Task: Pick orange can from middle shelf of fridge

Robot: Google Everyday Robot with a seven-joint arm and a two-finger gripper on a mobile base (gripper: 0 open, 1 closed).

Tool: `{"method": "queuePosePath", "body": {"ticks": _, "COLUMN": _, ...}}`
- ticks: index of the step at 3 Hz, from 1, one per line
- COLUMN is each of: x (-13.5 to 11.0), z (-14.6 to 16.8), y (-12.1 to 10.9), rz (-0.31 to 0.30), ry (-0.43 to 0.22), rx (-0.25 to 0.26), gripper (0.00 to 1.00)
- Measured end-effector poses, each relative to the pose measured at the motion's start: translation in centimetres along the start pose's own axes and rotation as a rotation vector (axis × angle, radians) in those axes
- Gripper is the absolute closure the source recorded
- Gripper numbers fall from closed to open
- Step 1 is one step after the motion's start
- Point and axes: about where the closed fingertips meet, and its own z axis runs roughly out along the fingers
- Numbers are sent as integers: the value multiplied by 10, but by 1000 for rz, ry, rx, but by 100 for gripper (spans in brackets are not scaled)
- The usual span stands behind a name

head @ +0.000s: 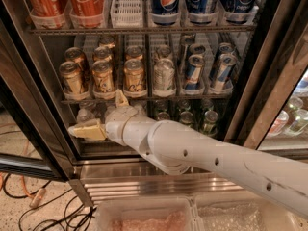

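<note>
The pincer (96, 110) stands wide open in the fridge (30, 97). It is low on the left, in front of the bottom rack of clear bottles (210, 120). One finger (89, 130) points to 9 o'clock and the other finger (121, 99) points to 12 o'clock, and nothing is held between them. The upper fingertip reaches the front edge of the middle shelf (144, 98), below the gap between two front cans. The white arm (216, 162) runs off toward 4 o'clock.

The nearest orange can (134, 76) stands upright at the front of the middle shelf, at about 1 o'clock from the pincer, just above that raised finger and apart from it. More cans like it fill the lanes toward 11 o'clock and behind. Their dark script cannot be read.

At 3 o'clock of the orange can stands a silver can (164, 77), then slim cans (194, 72) in blue, red and silver, with labels I cannot read.

On the top rack, at 12 o'clock, the red containers (89, 1) read "Coca-Cola". A white basket (126, 4) sits beside them, and the blue containers (168, 1) carry the Pepsi globe.

At 6 o'clock lies the steel base (144, 184), with cables (29, 211) on the floor at 7 o'clock.
</note>
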Motion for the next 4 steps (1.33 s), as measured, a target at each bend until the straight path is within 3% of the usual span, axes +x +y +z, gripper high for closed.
{"method": "queuePosePath", "body": {"ticks": 3, "x": -6, "z": 15, "y": -14, "rz": 6, "ry": -77, "rx": 108, "gripper": 6}}
{"method": "queuePosePath", "body": {"ticks": 4, "x": -6, "z": 16, "y": -26, "rz": 2, "ry": -88, "rx": 151, "gripper": 20}}
